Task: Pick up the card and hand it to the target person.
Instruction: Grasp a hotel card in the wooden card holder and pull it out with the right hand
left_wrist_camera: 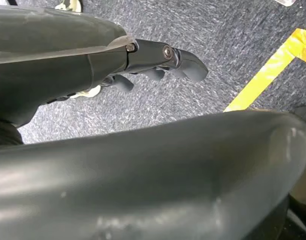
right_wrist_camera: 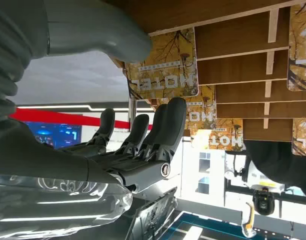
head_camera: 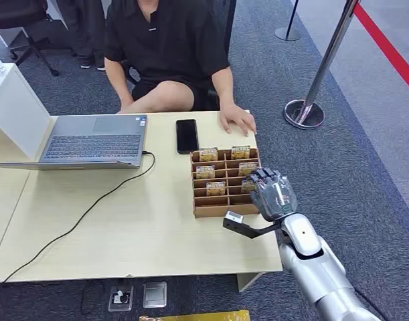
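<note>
Head view: wooden table (head_camera: 116, 221) (laptop (head_camera: 94, 140) open), grey carpet (head_camera: 343, 174).

The pale wooden table (head_camera: 141, 227) carries a laptop (head_camera: 94, 142) (open), phone (head_camera: 186, 136), cable (head_camera: 86, 217) and card tray (head_camera: 225, 208), apparently cardboard.

The right hand (head_camera: 274, 194) covers the near right corner of the card rack (head_camera: 202, 208), hiding part of the card (head_camera: 247, 186) there. The other cards' print is too small to read in the head view. The person (head_camera: 164, 47) beyond the rack is cut off at the top edge.
</note>
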